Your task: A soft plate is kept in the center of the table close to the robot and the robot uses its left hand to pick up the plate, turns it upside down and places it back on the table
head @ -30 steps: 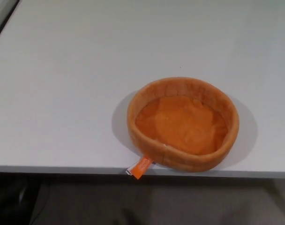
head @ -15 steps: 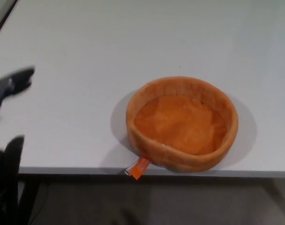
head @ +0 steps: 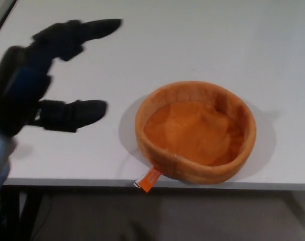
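The left hand (head: 39, 85) is hovering over the white surface (head: 192, 40) with its fingers (head: 87, 29) spread wide and holding nothing, while the orange soft plate (head: 195, 131) is sitting upright at its three o'clock, near the surface's front edge.

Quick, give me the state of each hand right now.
Left hand: open, fingers spread, holding nothing, to the left of the plate and not touching it.
Right hand: not in view.
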Controlling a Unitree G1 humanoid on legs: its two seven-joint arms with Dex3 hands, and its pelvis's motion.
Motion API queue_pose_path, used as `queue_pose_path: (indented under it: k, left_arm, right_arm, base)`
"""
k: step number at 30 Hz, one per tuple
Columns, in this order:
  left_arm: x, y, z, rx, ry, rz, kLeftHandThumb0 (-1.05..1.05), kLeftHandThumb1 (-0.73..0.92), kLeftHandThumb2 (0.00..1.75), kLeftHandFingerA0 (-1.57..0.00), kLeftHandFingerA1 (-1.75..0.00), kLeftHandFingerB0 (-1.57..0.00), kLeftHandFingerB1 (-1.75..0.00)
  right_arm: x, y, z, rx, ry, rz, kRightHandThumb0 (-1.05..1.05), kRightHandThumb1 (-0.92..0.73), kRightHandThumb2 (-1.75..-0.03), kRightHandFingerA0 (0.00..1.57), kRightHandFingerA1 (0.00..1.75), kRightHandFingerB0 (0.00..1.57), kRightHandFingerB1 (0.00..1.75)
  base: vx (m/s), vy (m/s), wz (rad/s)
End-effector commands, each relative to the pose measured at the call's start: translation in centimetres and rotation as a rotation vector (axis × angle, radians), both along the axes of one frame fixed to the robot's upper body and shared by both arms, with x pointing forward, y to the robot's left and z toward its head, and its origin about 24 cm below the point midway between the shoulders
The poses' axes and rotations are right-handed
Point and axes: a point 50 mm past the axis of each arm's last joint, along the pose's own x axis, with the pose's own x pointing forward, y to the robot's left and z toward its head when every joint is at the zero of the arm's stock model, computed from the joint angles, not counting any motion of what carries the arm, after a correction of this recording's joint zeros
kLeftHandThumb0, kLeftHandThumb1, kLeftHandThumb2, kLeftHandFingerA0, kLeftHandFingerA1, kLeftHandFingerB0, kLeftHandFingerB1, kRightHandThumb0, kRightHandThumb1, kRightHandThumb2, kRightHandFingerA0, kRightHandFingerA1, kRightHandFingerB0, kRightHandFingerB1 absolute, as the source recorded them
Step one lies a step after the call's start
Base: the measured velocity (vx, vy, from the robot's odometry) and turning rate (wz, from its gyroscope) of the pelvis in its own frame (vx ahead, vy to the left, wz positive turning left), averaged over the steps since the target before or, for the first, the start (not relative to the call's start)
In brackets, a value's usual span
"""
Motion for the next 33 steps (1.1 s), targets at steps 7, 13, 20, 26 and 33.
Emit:
queue_pose_path:
  k: [7, 13, 20, 26, 33]
  left_arm:
    - [2.7, -2.5, -1.0, 0.323, 0.021, 0.063, -0.99, 0.79, 0.65, -0.42, -0.43, -0.37, -0.32]
    - [3.4, -3.0, -2.0, 0.507, 0.042, 0.057, -1.01, 0.77, 0.65, -0.43, -0.40, -0.37, -0.32]
    - [4.1, -3.4, -3.3, 0.619, 0.081, 0.058, -1.00, 0.73, 0.64, -0.46, -0.37, -0.39, -0.32]
    - [4.5, -3.8, -4.6, 0.679, 0.086, 0.073, -0.98, 0.73, 0.64, -0.49, -0.38, -0.40, -0.33]
    - [5.2, -5.0, -5.8, 0.752, 0.104, 0.067, -0.97, 0.57, 0.99, -0.40, -0.47, -0.34, -0.43]
  right_arm:
    - [0.1, -0.1, 0.3, -0.011, 0.006, 0.016, -0.82, -0.92, -0.69, 0.51, 0.40, 0.40, 0.32]
    - [0.2, -0.4, 0.6, -0.025, -0.002, 0.012, -0.81, -0.92, -0.69, 0.52, 0.40, 0.39, 0.32]
    - [0.2, -0.3, 0.6, -0.022, -0.003, 0.015, -0.81, -0.92, -0.69, 0.52, 0.40, 0.39, 0.32]
    - [0.4, -0.4, 0.7, -0.021, -0.005, 0.020, -0.82, -0.92, -0.69, 0.51, 0.40, 0.38, 0.32]
    - [0.5, -0.4, 0.8, -0.024, -0.007, 0.017, -0.82, -0.76, -1.11, 0.46, 0.54, 0.34, 0.49]
  base:
    - [0.00, 0.000, 0.00]
    - [0.00, 0.000, 0.00]
    - [0.00, 0.000, 0.00]
    - [0.00, 0.000, 0.00]
    - [0.00, 0.000, 0.00]
